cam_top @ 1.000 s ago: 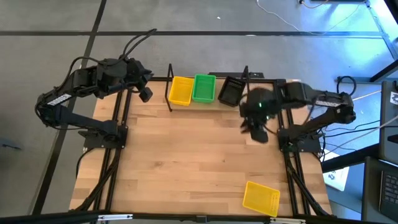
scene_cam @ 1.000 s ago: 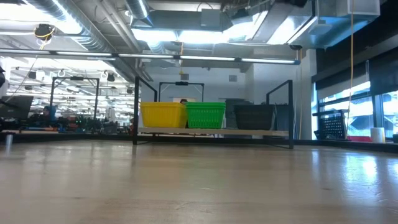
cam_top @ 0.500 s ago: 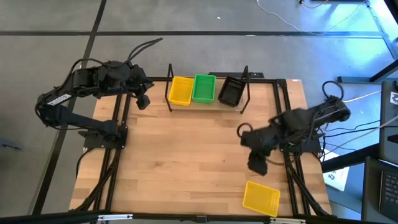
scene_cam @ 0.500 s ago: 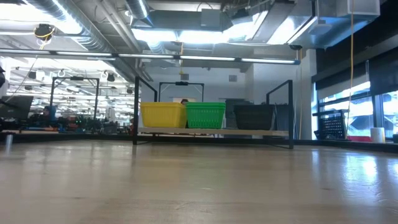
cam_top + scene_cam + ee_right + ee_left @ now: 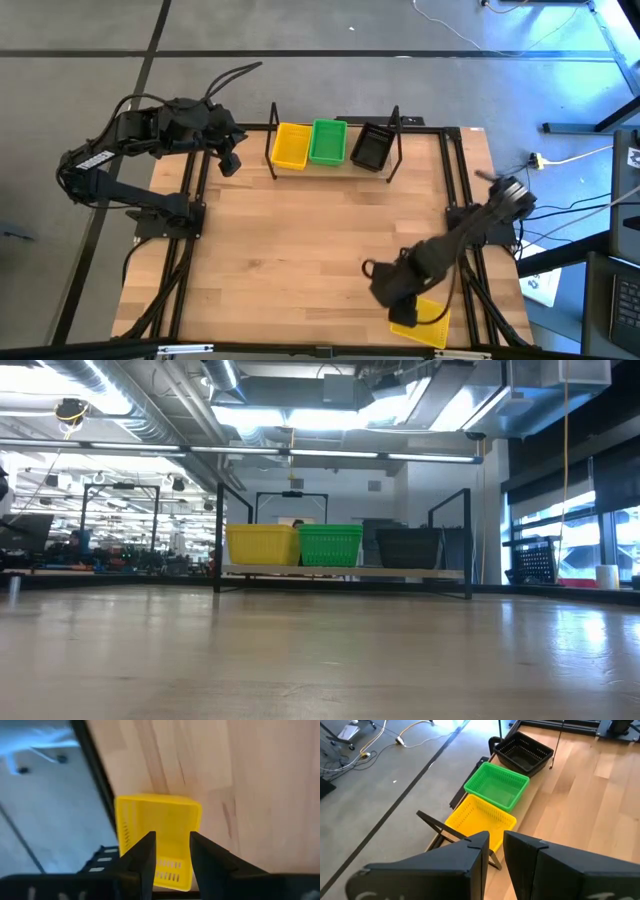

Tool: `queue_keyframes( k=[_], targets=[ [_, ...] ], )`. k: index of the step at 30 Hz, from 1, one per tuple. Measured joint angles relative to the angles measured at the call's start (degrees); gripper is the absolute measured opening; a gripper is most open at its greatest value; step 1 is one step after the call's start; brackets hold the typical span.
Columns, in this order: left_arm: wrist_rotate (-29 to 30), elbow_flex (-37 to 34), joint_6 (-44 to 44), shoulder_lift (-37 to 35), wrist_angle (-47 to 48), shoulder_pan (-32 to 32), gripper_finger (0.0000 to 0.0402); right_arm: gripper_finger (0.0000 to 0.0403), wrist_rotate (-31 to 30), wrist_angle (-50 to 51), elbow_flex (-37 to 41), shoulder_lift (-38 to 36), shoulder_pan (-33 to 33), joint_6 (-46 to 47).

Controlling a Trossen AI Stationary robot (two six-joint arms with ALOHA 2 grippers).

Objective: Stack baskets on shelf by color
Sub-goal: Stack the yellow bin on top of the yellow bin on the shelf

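The shelf stands at the table's far edge with a yellow basket, a green basket and a black basket side by side on its board. Another yellow basket lies flat on the table near the near right corner. My right gripper hangs open just above that basket's far left corner, fingers pointing down; its wrist view shows the basket beyond the fingertips. My left gripper waits left of the shelf, raised, its fingers slightly apart with nothing between them.
Black frame rails and the arm bases run along the table's left and right edges. Bare wooden tabletop stretches between the shelf and the loose yellow basket. Cables lie on the floor beyond the table.
My right gripper has swung from beside the shelf's right end toward the table's near edge, sinking and rolling as it went, and now hangs over the loose yellow basket. My left gripper has tipped a little in place. No basket has moved.
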State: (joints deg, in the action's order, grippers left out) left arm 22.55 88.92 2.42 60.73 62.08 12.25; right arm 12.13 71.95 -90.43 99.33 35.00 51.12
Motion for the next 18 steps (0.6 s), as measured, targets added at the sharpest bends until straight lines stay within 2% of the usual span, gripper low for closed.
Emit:
queue_keyframes(
  k=[4, 10, 13, 18],
  targets=[
    [0.0, 0.0, -0.04, 0.0, 0.03, -0.02, 0.005, 0.0115, 0.87, 1.11, 0.02, 6.11, 0.96, 3.36],
    [0.0, 0.0, -0.04, 0.0, 0.03, 0.0, 0.005, 0.0103, 1.42, 3.84, 0.02, 11.64, 0.97, 0.52],
    [0.0, 0.0, -0.04, 0.0, 0.03, 0.0, 0.005, 0.0098, 4.16, 7.28, 1.18, 12.37, 0.97, -0.68],
    [-2.25, 0.0, -0.02, 0.0, 0.03, -0.02, 0.005, 0.0092, 7.25, 4.38, 6.02, 11.28, 2.04, -1.86]
  ],
)
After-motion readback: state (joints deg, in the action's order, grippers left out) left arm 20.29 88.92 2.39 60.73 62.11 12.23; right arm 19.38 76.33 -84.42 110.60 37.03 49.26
